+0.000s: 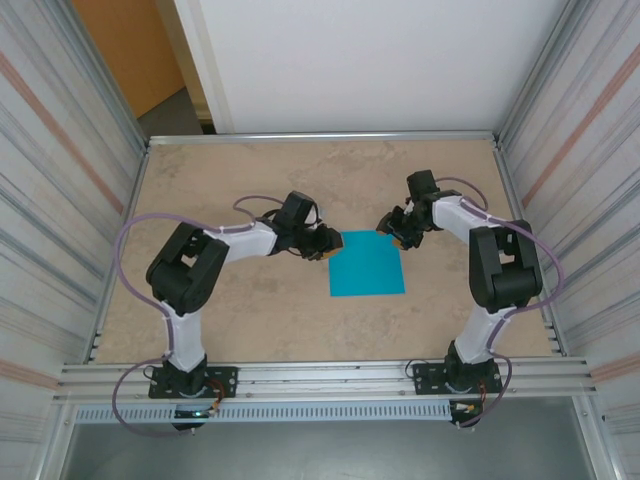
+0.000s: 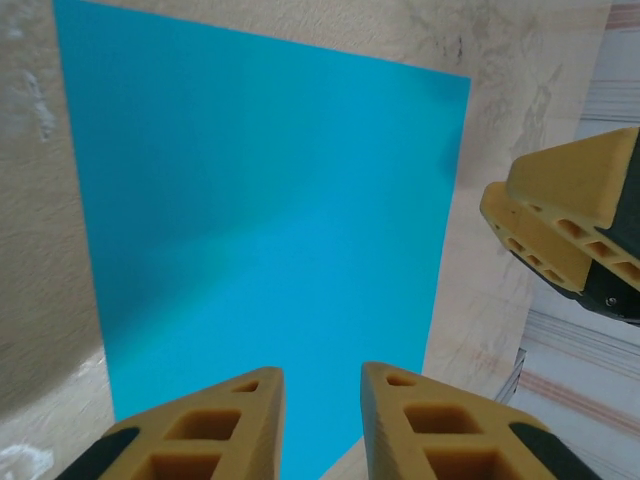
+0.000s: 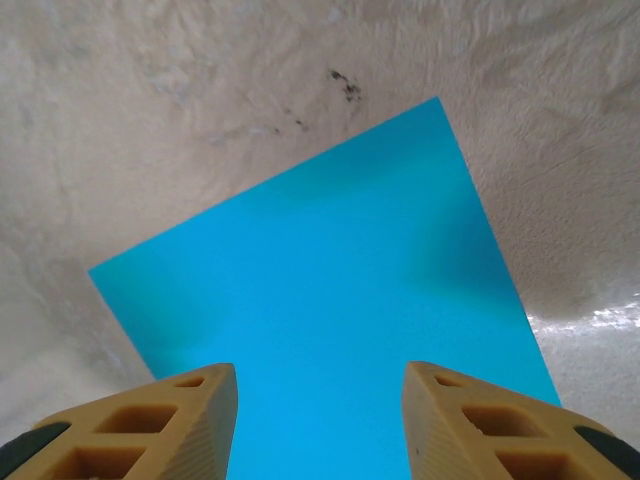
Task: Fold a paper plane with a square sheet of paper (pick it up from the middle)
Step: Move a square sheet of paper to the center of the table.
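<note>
1. We see the sheet of paper lying flat on the table, mid-frame in the top view.
2. Thin and limp, it will likely slide and crease; we'd pinch an edge at its middle.
3. The left gripper is narrowly parted and the right gripper wider; both are empty.
4. We cannot tell whether the fingertips touch the paper.

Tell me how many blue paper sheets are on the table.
1. The sheet lies near the middle of the table. The left pincer is by its far left corner and the right pincer by its far right corner. A second sheet hidden underneath cannot be excluded.
</note>
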Robot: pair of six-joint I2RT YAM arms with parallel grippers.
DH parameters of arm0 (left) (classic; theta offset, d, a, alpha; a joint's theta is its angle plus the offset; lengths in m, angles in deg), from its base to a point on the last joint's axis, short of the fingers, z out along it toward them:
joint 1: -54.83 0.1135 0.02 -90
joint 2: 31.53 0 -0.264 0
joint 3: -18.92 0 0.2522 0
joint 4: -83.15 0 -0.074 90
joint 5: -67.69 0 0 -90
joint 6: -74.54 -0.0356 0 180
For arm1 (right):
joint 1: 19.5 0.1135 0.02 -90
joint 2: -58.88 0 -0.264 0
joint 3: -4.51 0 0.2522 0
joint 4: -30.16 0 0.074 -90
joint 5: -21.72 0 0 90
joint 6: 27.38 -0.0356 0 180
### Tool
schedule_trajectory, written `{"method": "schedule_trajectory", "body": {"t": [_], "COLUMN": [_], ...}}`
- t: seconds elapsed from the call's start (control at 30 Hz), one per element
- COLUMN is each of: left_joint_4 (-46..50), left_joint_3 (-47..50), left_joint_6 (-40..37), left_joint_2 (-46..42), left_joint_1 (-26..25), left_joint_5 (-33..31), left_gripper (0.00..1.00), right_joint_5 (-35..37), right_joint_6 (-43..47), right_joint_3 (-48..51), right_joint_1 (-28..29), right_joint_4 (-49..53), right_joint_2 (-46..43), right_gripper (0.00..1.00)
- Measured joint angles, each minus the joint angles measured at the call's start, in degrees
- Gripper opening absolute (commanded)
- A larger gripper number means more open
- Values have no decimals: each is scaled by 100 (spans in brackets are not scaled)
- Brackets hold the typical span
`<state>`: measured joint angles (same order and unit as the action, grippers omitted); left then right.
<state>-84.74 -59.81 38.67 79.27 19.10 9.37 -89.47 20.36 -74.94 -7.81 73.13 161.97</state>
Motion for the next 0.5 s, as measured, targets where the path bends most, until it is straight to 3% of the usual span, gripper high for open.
{"method": "schedule_trajectory", "body": {"t": [0.5], "left_joint_4": [651], "left_joint_3": [-341], "left_joint_6": [-162], "left_joint_2": [374], "left_joint_1": [-2], "left_joint_5": [39], "left_gripper": [23], "right_joint_5": [-31], "right_joint_6": [98], "right_joint_3": [26], "right_joint_1": [83], "right_joint_4": [81], "right_joint_2": [205], "right_gripper": [46]}}
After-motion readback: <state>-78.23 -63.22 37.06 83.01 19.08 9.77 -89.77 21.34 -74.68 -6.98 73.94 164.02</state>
